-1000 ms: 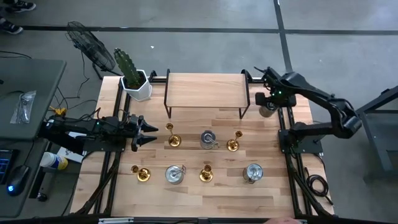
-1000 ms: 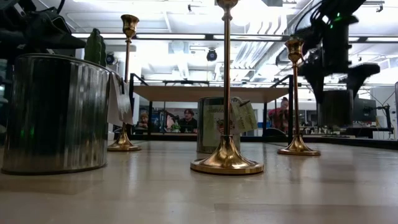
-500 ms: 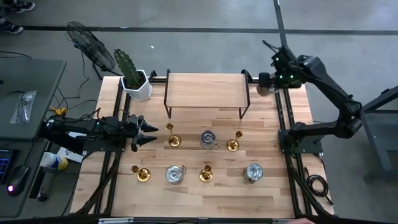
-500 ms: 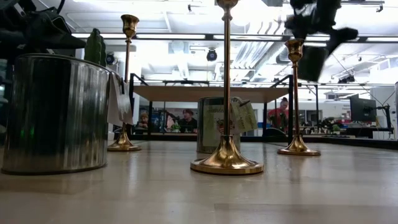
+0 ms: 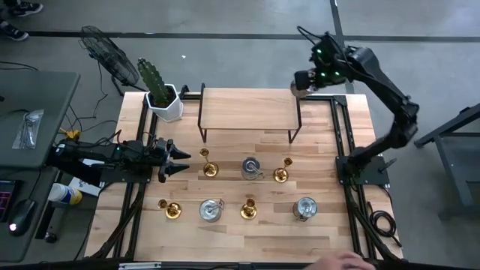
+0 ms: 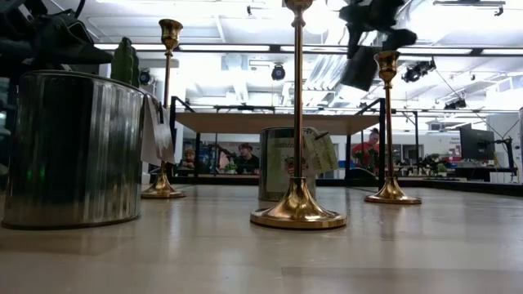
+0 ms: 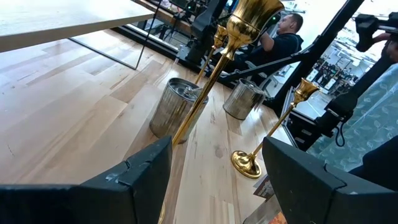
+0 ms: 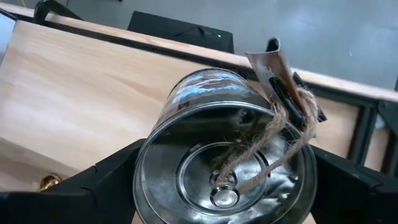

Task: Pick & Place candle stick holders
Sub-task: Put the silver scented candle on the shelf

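My right gripper (image 5: pixel 303 81) is shut on a squat silver cup holder (image 8: pixel 224 155) with a paper tag on twine, high over the right far corner of the wooden shelf (image 5: pixel 247 109). It also shows dark and tilted in the low view (image 6: pixel 359 65). Three silver holders (image 5: pixel 252 168) (image 5: pixel 211 211) (image 5: pixel 305 208) and several gold candlesticks (image 5: pixel 209 169) (image 5: pixel 281 174) (image 5: pixel 248 210) stand on their bases on the table. My left gripper (image 5: pixel 177 160) is open and empty at the table's left, just short of the nearest gold candlestick (image 7: pixel 211 93). My right gripper pinches the silver holder between its two fingers (image 8: pixel 112 180), one on each opposite side of the outer wall (image 8: pixel 152 149). The holder is lifted clear of the table and shelf. It is tilted, with its open mouth toward the wrist camera and the tag hanging off its rim.
A white hexagonal pot with a green cactus (image 5: pixel 161 94) stands at the far left corner. Black frame rails (image 5: pixel 341 142) run along the table's sides. A person's hand (image 5: pixel 345 261) shows at the near edge.
My right gripper has lifted the silver holder off the table by the shelf's right leg, going up, toward the far edge and leftward over the shelf's right end. The holder is now clear of the table and tipped. My left arm has kept still.
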Robot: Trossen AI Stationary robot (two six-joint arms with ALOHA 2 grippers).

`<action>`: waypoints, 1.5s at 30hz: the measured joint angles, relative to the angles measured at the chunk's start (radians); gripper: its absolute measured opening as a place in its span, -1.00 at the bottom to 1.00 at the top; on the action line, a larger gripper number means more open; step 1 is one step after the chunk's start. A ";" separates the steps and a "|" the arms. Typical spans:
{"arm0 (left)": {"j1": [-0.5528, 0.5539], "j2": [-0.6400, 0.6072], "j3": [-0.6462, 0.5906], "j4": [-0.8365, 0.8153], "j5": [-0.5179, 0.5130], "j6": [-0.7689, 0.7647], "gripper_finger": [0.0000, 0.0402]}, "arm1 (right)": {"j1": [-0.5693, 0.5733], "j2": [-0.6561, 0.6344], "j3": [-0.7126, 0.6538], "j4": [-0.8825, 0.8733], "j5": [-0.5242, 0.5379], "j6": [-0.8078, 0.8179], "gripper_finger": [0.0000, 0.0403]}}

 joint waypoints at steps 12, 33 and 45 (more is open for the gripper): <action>0.000 0.000 0.000 0.000 0.000 0.000 0.22 | 0.047 0.236 0.146 -0.026 0.001 -0.029 0.74; 0.000 0.000 0.000 0.000 0.000 0.000 0.22 | 0.033 0.312 0.146 -0.057 0.055 -0.051 0.76; 0.000 0.000 0.000 0.000 0.000 0.000 0.22 | 0.033 0.347 0.146 -0.056 0.049 -0.054 0.76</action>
